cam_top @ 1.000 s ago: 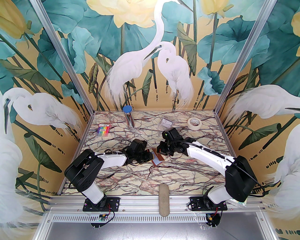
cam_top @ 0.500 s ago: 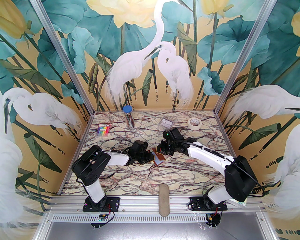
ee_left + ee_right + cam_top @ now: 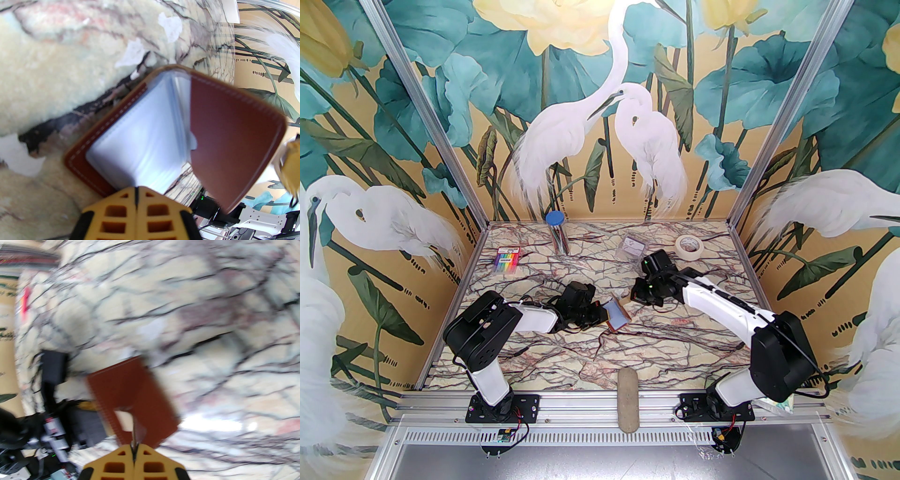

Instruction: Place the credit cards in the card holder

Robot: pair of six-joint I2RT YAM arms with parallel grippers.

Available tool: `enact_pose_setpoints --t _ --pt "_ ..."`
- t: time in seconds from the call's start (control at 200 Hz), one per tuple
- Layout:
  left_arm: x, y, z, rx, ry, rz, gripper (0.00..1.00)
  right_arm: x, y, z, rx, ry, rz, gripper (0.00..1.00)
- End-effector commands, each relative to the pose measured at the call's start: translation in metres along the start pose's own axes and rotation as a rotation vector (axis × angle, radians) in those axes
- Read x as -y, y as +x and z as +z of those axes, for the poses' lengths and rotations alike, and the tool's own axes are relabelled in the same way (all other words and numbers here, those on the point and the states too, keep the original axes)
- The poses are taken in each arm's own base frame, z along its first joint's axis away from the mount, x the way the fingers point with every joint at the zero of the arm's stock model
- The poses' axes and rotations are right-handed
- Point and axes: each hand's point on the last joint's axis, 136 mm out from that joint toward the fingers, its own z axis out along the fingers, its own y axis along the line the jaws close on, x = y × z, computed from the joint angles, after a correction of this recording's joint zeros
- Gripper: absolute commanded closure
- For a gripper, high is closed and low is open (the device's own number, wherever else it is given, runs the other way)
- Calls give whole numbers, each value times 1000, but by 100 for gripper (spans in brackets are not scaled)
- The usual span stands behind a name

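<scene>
- Both grippers clenched: left gripper (image 3: pixel 136 191) nipping the edge of the sleeves (image 3: pixel 140 140), right gripper (image 3: pixel 134 447) apparently pinching the flap (image 3: pixel 131 392).
- We found the card holder (image 3: pixel 618 318) open mid-table, no card seated; loading not yet done.

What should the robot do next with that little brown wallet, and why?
Probably pull the flap a little wider. The left gripper grips the card holder at one edge, the right gripper seems to pinch its flap, and the flap stands half raised over the pale sleeves.

Overhead, 2 close-ups; shared card holder (image 3: pixel 616 318)
</scene>
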Motion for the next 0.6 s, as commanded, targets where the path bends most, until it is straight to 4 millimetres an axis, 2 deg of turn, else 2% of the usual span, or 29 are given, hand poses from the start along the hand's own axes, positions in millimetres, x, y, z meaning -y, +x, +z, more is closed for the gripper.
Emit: enact_pose_setpoints --t 0.0,0.31,0.465,0.6 --pt "-40 18 7 -43 -120 -59 100 34 -4 2 -1 152 -54 100" --pt "-29 13 3 -33 -106 -41 99 80 -7 43 -33 326 -90 100" --pt "-14 7 -2 -28 -92 -7 94 85 -6 55 -45 331 -94 100" --pt "-11 2 -2 -24 -106 8 93 82 -7 54 -40 315 -123 98"
